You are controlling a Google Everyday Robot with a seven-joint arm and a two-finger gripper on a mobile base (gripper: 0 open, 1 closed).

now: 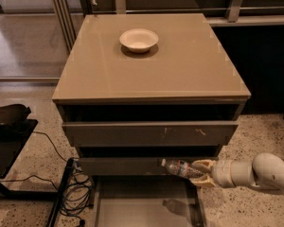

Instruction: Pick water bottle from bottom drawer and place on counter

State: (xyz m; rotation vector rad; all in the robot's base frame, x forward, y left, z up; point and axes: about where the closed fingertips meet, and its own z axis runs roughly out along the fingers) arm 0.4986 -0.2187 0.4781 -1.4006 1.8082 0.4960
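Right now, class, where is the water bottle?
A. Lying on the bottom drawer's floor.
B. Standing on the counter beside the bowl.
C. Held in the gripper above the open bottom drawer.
C: the gripper, at lower right, clasps the water bottle in the air above the bottom drawer.
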